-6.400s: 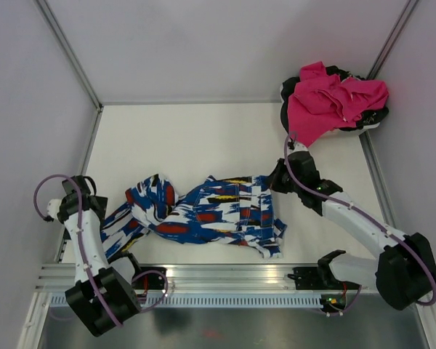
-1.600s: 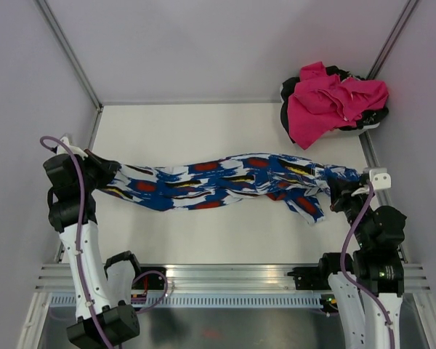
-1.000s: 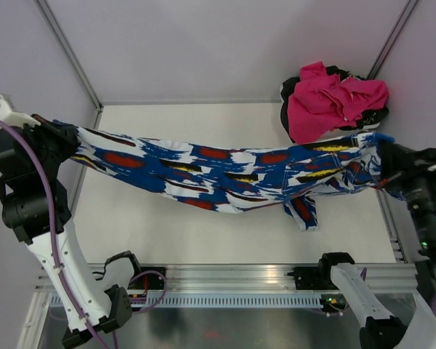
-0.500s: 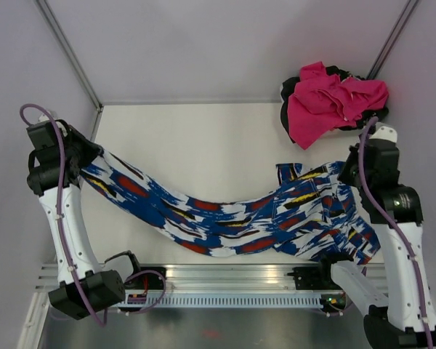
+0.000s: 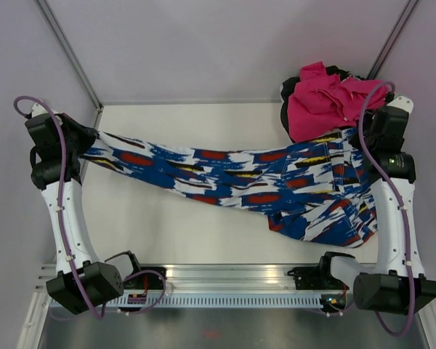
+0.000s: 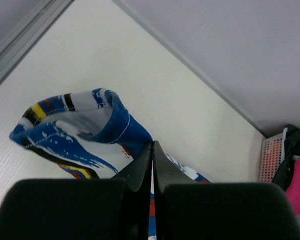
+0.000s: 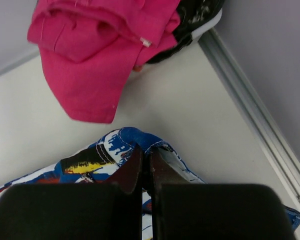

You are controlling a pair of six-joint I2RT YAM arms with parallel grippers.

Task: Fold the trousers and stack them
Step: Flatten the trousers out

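Note:
The trousers (image 5: 232, 174), royal blue with white, red, black and yellow blotches, hang stretched across the table between my two grippers. My left gripper (image 5: 93, 136) is shut on a leg hem at the left. That hem (image 6: 85, 125) loops out past the closed left gripper (image 6: 153, 145) in the left wrist view. My right gripper (image 5: 358, 136) is shut on the wider end at the right, and loose cloth droops below it toward the near right. In the right wrist view a blue seamed edge of the trousers (image 7: 125, 137) is pinched in the right gripper (image 7: 145, 150).
A pink garment (image 5: 327, 102) lies heaped on black cloth in a light red mesh basket at the back right corner, close behind my right gripper; the pink garment (image 7: 90, 50) fills the top of the right wrist view. Walls close in on three sides. A metal rail (image 5: 225, 280) runs along the near edge.
Both grippers moved toward the back of the table. The trousers, sagging toward the near rail half a second ago, now hang straighter and farther back. The right gripper came close to the pink garment.

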